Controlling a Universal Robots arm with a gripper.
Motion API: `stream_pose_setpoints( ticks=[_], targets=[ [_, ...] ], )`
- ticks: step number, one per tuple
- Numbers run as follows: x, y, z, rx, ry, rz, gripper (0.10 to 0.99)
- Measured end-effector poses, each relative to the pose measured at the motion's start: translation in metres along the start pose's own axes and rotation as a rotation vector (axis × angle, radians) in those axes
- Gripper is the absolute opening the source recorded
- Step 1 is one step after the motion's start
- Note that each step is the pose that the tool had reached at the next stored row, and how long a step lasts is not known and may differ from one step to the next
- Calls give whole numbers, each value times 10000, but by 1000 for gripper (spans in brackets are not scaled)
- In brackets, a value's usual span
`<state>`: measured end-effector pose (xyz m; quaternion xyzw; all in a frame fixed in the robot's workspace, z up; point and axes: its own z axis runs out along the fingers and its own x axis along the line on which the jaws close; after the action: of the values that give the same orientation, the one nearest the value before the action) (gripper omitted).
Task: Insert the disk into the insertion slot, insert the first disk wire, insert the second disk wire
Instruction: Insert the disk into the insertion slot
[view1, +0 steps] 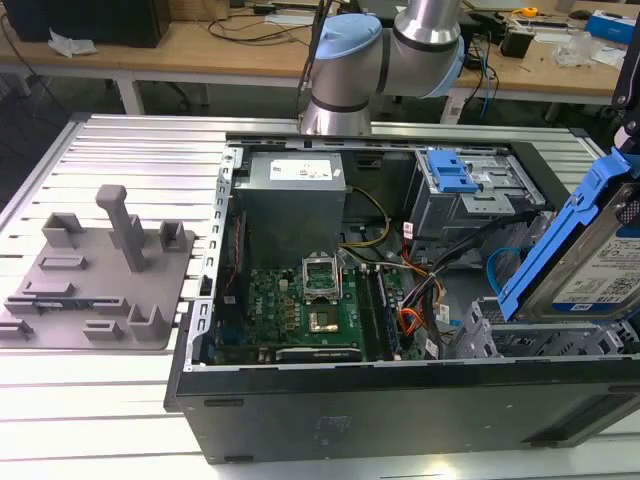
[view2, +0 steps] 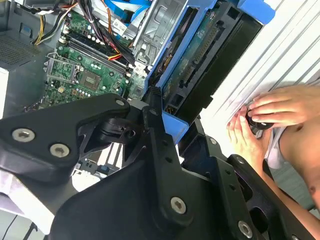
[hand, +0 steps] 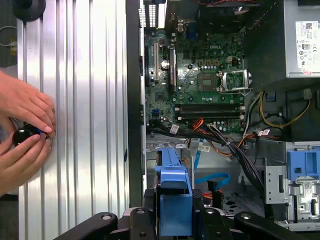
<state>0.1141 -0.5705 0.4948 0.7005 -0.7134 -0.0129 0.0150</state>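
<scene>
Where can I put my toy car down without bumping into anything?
On the ribbed table: the bare stretches behind and in front of the grey fixture, and, in the first wrist view, the strip between a person's hands and the case wall. Inside the case it's crowded: circuit board, wires and the tilted disk.

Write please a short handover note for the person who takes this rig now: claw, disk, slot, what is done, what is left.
Claw: shut on the disk, gripping its blue carrier.
Disk: tilted, held above the insertion slot at the exterior view's right; not in it.
Done: disk lifted and brought over the slot.
Left: seating the disk; both disk wires. The disk's connector is bare.
Note: a person's hands are on a black knob on the table beside the case.
</scene>
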Motion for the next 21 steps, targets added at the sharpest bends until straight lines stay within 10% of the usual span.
stream_pose_setpoints(
  ticks=[4,15,21],
  targets=[
    [0,0,0,0,-5,0,365],
    [26,24,1,81,-662,-32,365],
    [31,27,3,158,-688,-32,365]
  ],
)
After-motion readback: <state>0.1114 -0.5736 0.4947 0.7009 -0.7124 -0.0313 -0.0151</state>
